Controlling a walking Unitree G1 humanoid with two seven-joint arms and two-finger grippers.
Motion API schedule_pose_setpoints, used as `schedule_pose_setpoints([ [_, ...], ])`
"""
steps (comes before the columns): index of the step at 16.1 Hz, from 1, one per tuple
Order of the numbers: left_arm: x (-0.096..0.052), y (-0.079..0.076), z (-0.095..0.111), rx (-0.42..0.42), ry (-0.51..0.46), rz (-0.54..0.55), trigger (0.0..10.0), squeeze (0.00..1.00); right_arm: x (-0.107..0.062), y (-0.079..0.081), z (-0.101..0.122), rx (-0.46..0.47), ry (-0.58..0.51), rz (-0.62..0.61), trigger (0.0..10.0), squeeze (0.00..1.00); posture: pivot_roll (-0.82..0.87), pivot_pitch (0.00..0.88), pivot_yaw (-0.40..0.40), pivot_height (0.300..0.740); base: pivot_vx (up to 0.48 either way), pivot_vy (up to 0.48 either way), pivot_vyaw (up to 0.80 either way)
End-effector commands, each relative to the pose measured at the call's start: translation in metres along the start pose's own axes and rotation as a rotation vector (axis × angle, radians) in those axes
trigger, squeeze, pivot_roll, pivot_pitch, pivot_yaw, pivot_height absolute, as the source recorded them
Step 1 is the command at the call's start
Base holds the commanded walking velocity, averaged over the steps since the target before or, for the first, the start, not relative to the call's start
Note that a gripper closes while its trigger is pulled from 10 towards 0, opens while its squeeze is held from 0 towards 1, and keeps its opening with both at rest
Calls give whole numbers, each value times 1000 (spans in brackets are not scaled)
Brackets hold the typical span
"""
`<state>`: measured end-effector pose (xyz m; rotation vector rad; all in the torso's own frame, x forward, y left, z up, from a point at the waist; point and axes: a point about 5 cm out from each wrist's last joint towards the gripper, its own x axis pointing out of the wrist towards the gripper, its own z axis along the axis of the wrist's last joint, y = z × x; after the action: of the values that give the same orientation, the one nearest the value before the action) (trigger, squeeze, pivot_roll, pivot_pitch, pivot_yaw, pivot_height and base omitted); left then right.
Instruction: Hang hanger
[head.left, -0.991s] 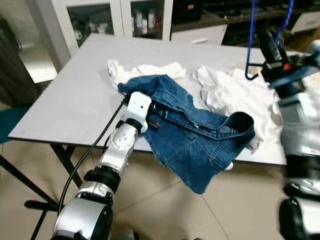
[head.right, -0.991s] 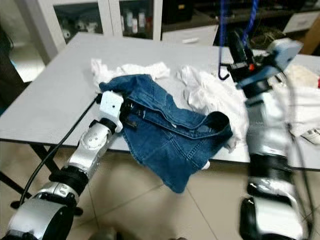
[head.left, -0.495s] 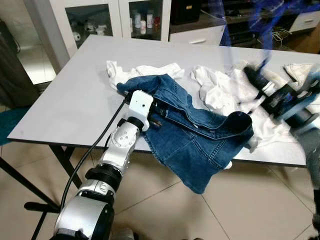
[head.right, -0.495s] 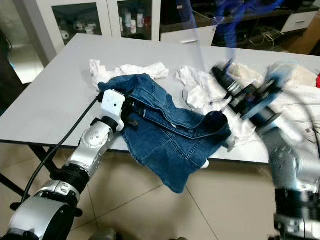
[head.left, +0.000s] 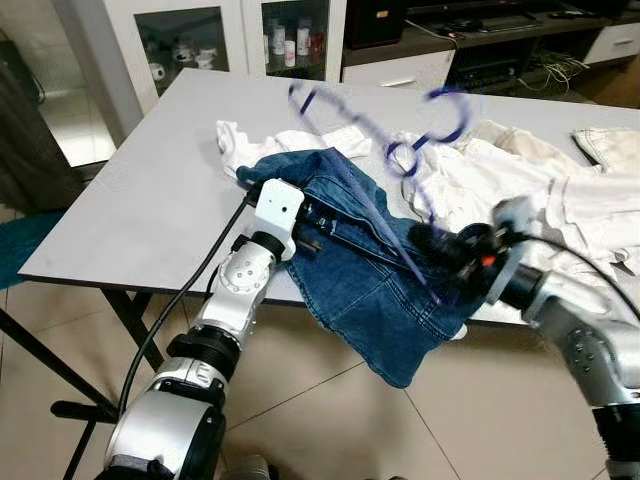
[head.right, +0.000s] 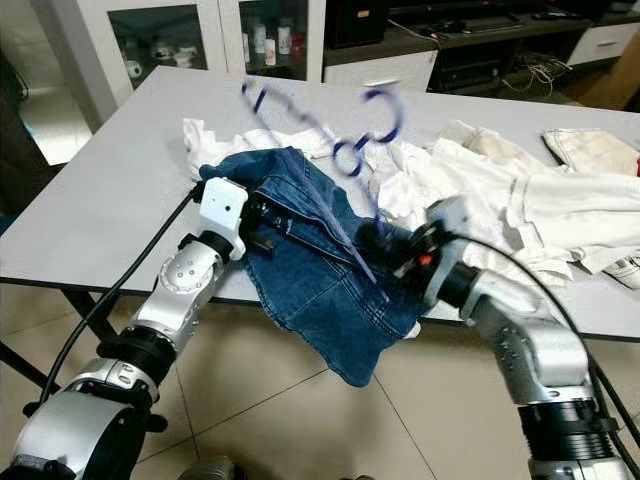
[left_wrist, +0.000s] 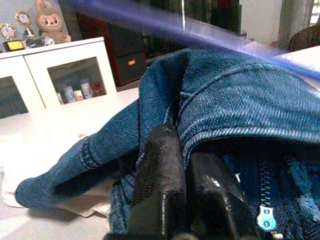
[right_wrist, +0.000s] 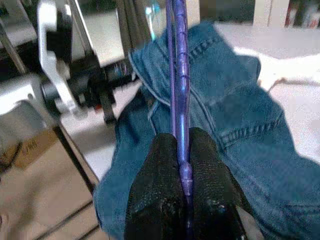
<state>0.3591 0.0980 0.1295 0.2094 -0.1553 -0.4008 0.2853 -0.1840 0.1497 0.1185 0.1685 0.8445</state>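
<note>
- The hanger (head.left: 385, 150) is thin and blue-purple, and it looks blurry in the head views. It sits in the air above the jeans (head.left: 380, 270), with its hook up over the white clothes (head.left: 470, 175).
- The right gripper (right_wrist: 182, 165) has its 2 black fingers squeezed shut on one thin bar of the hanger. The bar runs straight out between the fingers.
- The left gripper (left_wrist: 182, 175) has its fingers pinched shut on the folded edge of the jeans, near the zipper (left_wrist: 265, 217).
- The jeans lie on the front of the gray tabletop (head.left: 150, 190), and part of them hangs over the edge.
- More white clothes are spread on the tabletop behind the jeans.
- The hanger looks light and stiff. I think it can twist or slip in the fingers, because the bar is so thin and smooth.
- A good spot to hold it is on the bar close to the hook, so it does not swing.
- The jeans are soft and floppy, and they look heavy. They will droop and pull down when lifted.
- A thick spot, like the top band of the jeans, is the best place to hold them.
- I think the hanger is not yet inside the jeans, so that step seems to come next.
</note>
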Motion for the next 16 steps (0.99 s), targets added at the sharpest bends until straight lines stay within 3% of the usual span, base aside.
schedule_pose_setpoints([
  [1, 0, 1, 3, 8, -15, -1, 10000, 0, -2, -4, -9, -20, 71, -25, 10000, 0, 96, 0, -8, 740, 0, 0, 0],
  [5, -1, 4, 4, 15, -22, 13, 10000, 0, 0, -13, -33, -117, 249, -78, 10000, 0, 118, 0, -13, 740, 0, 0, 0],
  [8, 0, 6, 7, 18, -35, 19, 10000, 0, 1, -27, -54, -244, 394, -199, 10000, 0, 123, 0, -13, 740, 0, 0, 0],
  [11, 2, 5, 13, 25, -62, 19, 10000, 0, 8, -41, -54, -373, 442, -330, 10000, 0, 123, 0, -13, 740, 0, 0, 0],
  [16, 5, 4, 23, -3, -108, 25, 10000, 0, 19, -52, -39, -425, 385, -418, 10000, 0, 122, 0, -17, 740, 0, 0, 0],
])
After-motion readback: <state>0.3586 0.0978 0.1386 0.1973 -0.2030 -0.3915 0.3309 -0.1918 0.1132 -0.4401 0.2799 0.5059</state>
